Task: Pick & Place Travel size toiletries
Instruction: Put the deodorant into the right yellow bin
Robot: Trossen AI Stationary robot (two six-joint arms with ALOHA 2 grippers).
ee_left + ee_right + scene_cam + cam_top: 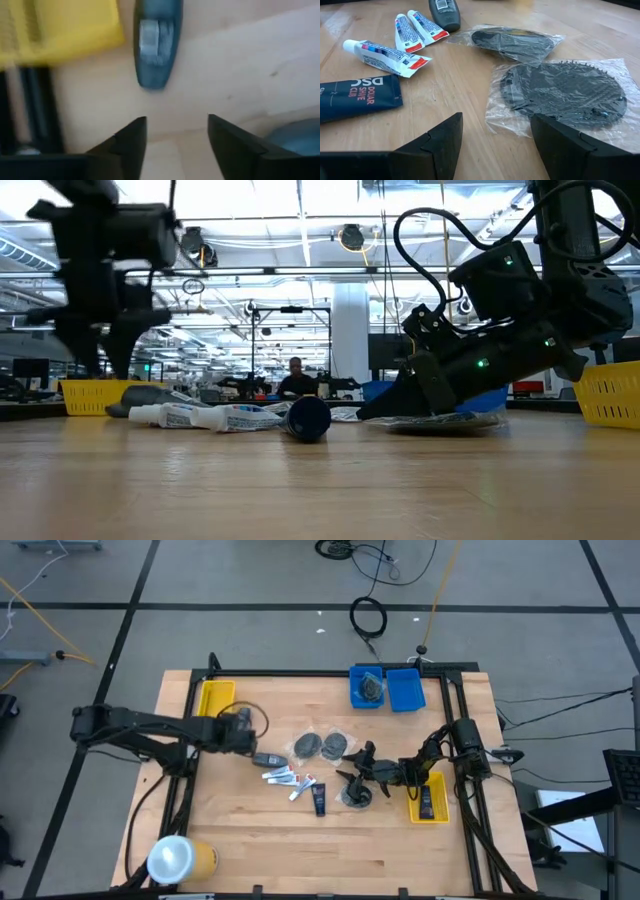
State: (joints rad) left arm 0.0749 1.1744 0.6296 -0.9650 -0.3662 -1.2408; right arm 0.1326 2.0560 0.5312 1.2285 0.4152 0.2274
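The toiletries lie in the middle of the worktop (250,840): white tubes (387,56), a grey bottle (445,12), a dark tube (357,97) and discs in clear bags (565,92). They look small and light. The tubes are soft, so squeeze them gently across the middle. The bags look slippery and crinkly; pinch a disc by its edge. The left gripper (175,145) hovers near the grey bottle with jaws apart and empty. The right gripper (495,145) sits low by the discs, jaws wide and empty.

A grey floor (250,580) with dark lines surrounds the table; bright ceiling lights (300,210) hang overhead.
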